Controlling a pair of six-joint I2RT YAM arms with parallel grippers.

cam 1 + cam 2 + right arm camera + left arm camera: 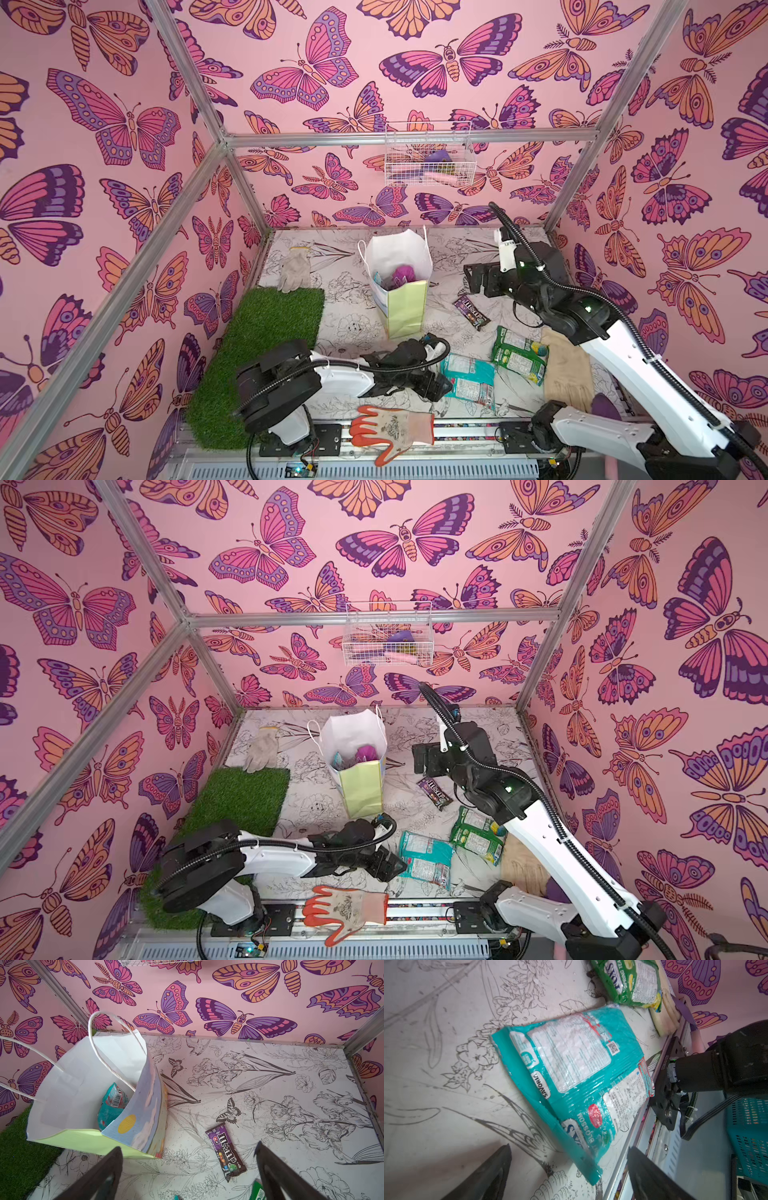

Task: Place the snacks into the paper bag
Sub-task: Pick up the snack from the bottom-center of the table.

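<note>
Two snacks were in the upright paper bag (pixel 405 307) on the worktop (pixel 349 324): a purple packet (pixel 402 273) and a teal packet (pixel 113 1098). Three lay outside: a second teal packet (pixel 571 1068), a green packet (pixel 519 353) and a chocolate packet (pixel 226 1151). The left end effector (pixel 569 1147) hung wide open and empty at the second teal packet's end. The right end effector (pixel 189 1145), fully open, held nothing beside the bag.

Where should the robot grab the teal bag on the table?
By the thin sealed edge nearest the left pincer, probably from above at a slant: the teal bag lies flat, so only its edge offers something to pinch.
</note>
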